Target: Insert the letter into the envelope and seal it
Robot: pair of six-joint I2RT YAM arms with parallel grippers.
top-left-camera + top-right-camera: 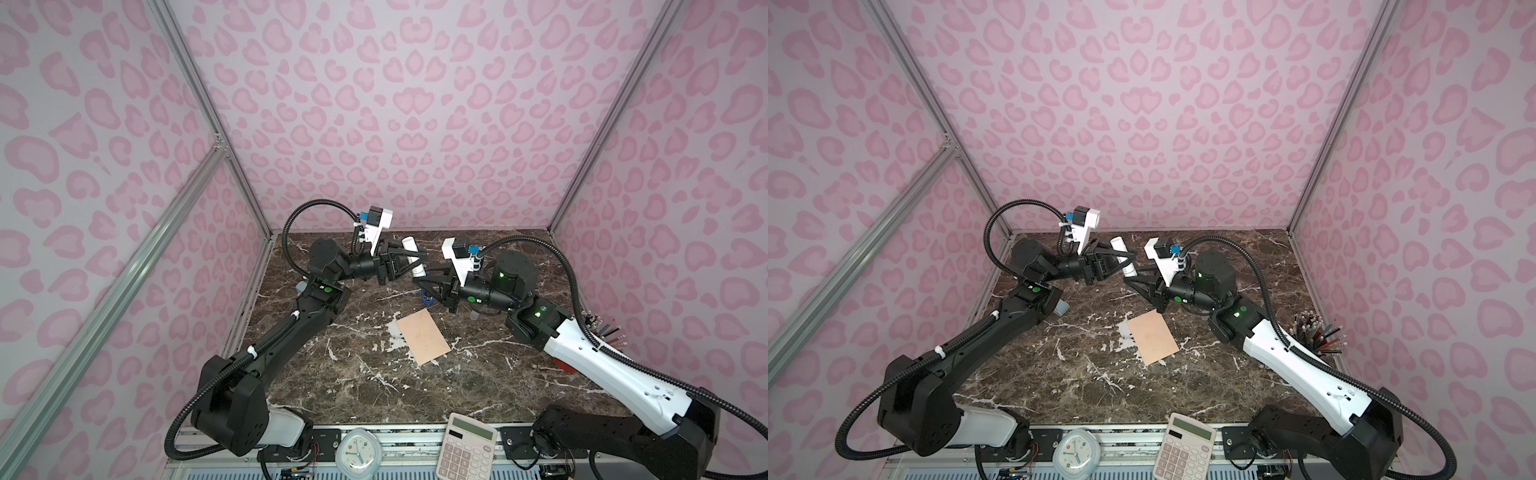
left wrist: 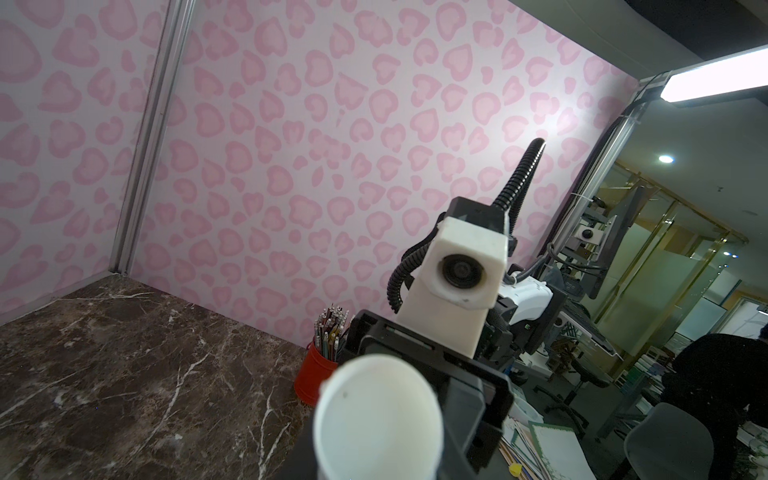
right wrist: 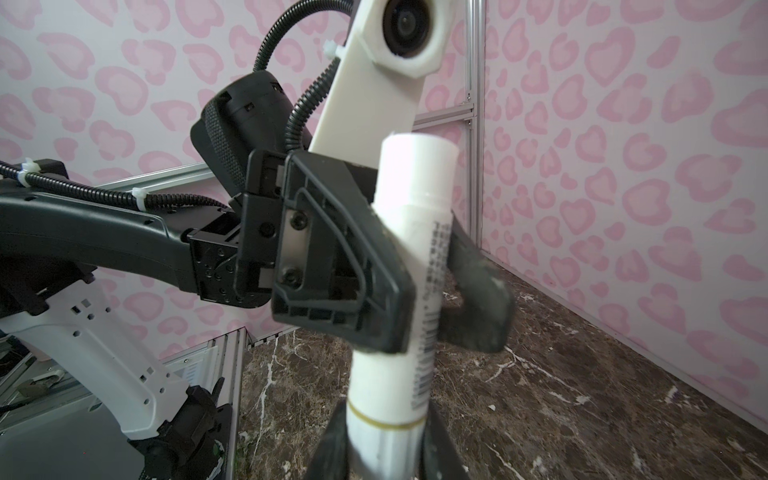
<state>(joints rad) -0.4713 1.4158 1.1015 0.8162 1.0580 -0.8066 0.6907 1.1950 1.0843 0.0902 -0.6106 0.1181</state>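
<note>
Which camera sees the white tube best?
The right wrist view: the white tube fills it, with cap, label and clamping left gripper. Left wrist view shows only its round end; both top views show it small.

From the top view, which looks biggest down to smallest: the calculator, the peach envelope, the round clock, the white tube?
1. calculator and envelope: look about alike, and the calculator is nearer the camera, so no ranking.
2. clock.
3. white tube, the thinnest.

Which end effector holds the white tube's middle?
The left end effector, clamped around the tube's middle; the right end effector grips its ringed end.
</note>
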